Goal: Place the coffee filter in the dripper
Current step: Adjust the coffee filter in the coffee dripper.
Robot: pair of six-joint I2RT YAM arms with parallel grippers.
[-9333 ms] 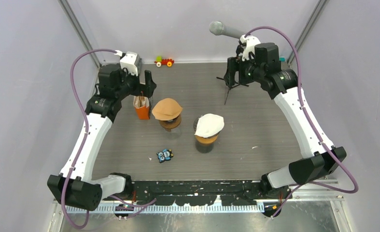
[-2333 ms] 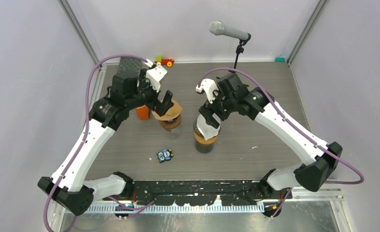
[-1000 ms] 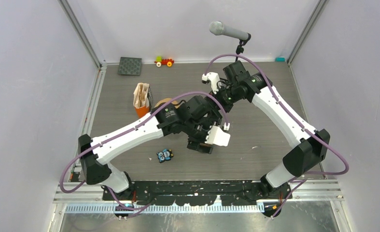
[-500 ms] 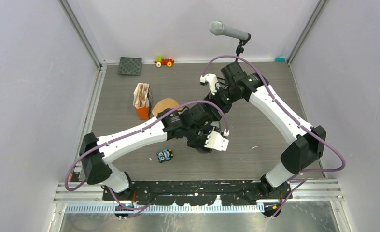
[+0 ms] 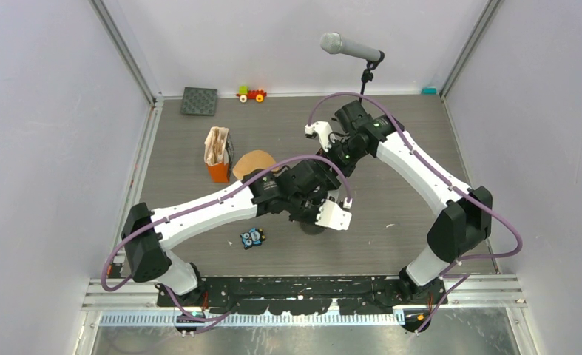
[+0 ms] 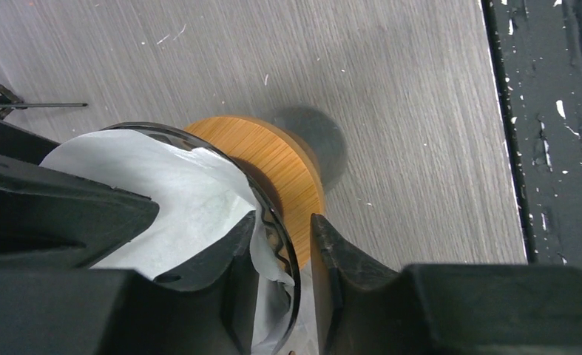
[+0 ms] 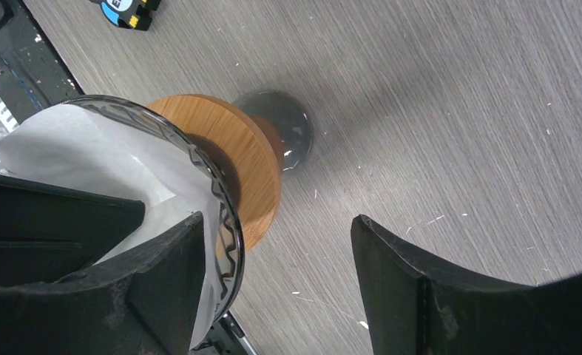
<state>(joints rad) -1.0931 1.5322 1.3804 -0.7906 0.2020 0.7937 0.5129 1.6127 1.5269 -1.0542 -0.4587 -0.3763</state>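
A: Item 1, white paper coffee filter (image 6: 154,185). Loc.?
B: Inside clear ribbed-glass dripper (image 6: 279,222) w/ round bamboo collar (image 6: 288,163), mid-worktop. Cone axis approx. upright. Near edge of paper is rumpled and laps the rim.
A: Left pincer (image 6: 282,222)?
B: Astride that rim: one finger inside on the paper, other outside, gap narrow. Rim + paper edge lie betw. them. True clamp or not: cannot tell.
A: Right pincer (image 7: 276,220)?
B: Spread wide, nothing held. One finger over the rim, other out over bare surface. Left arm is the one engaged. Probable next need: seat the paper flat against the glass.
A: Surface, room?
B: Grey wood-grain worktop (image 6: 406,111), scuffed, white flecks. Plain pale walls (image 5: 273,37). Also: second dripper (image 5: 254,161) topped w/ brown filter, orange holder (image 5: 215,171) of spares, small toy (image 5: 252,237), mic (image 5: 350,48) on stand.
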